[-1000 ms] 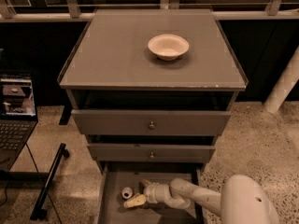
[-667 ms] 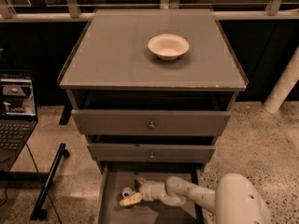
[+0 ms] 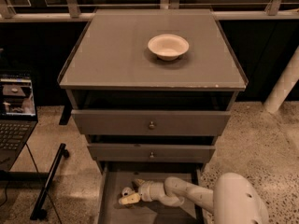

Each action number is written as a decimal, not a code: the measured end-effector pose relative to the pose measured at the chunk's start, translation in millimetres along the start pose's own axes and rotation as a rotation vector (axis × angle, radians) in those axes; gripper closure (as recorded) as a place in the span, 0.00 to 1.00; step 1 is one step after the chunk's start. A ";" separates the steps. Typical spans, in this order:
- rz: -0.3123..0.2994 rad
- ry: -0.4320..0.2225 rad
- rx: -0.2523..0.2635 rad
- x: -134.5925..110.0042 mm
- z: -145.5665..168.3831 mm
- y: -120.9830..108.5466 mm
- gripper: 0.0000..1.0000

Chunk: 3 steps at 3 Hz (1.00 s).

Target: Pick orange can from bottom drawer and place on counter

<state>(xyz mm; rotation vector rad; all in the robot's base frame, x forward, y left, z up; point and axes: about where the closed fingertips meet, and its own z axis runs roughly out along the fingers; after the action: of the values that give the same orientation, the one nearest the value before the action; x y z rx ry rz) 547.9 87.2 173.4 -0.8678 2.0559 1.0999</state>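
Observation:
The bottom drawer [image 3: 108, 204] is pulled out at the foot of the grey cabinet. The orange can [image 3: 125, 191] stands on the drawer floor near its left side, and mostly its silvery round top shows. My gripper [image 3: 130, 192] reaches into the drawer from the right on a white arm. Its fingers are open and stand on either side of the can, a pale finger [image 3: 129, 199] on the near side and the other on the far side. The counter [image 3: 117, 55] is the flat grey top of the cabinet.
A pale shallow bowl [image 3: 168, 46] sits on the counter right of centre. Two upper drawers with small round knobs [image 3: 151, 124] overhang the bottom drawer. A laptop [image 3: 16, 106] on a stand is at the left. A white column [image 3: 282, 87] stands at the right.
My gripper has moved left along the drawer floor and its fingers now straddle the can. The can, bowl and drawers have not moved.

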 end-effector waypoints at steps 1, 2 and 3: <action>0.000 0.000 0.000 0.0 0.0 0.0 0.31; 0.000 0.000 0.000 0.0 0.0 0.0 0.54; 0.000 0.000 0.000 0.0 0.1 0.1 0.78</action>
<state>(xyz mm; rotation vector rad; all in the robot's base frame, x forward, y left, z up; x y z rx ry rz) 547.8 87.3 173.4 -0.8679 2.0559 1.1001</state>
